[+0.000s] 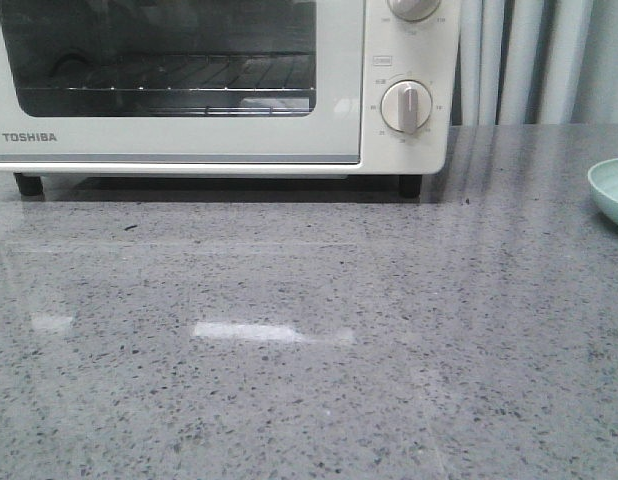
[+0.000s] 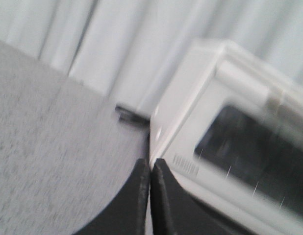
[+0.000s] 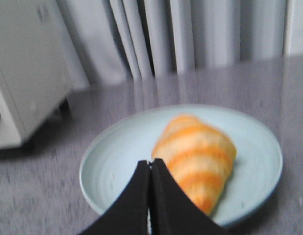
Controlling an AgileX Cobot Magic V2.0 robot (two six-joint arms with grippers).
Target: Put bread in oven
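I see the croissant (image 3: 198,159) lying on a pale blue plate (image 3: 112,161) on the grey table (image 1: 309,350), right of the closed Toshiba oven (image 1: 189,140). Both the right fingers (image 3: 141,191) and the left fingers (image 2: 140,191) are clenched, empty.

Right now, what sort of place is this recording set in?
Probably a mock kitchen counter: a Toshiba toaster oven on a speckled grey stone countertop, bread on a pale plate, curtains behind.
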